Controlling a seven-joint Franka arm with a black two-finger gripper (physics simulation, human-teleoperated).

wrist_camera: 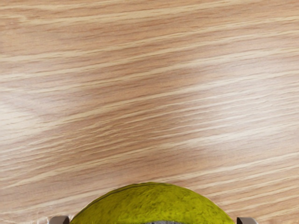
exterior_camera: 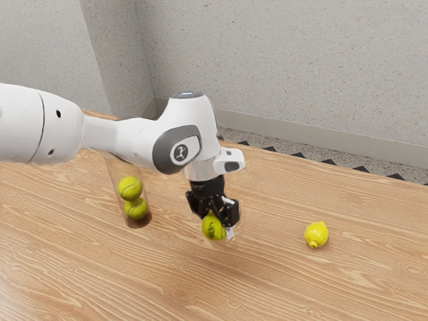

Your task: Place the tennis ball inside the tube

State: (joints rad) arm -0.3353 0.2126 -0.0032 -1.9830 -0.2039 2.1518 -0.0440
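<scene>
**Tennis ball in the grasp, outside the tube**

The gripper is clamped on the tennis ball. A lemon lies toward the exterior view's right; toward its left, a clear tube contains two stacked balls. Behind: a speckled wall.

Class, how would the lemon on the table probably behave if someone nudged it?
The lemon would probably roll, given its rounded sides, though likely with a wobble, since its ends come to small nubs. Its plump, unwrinkled shape suggests it would feel firm, not floppy.
</scene>
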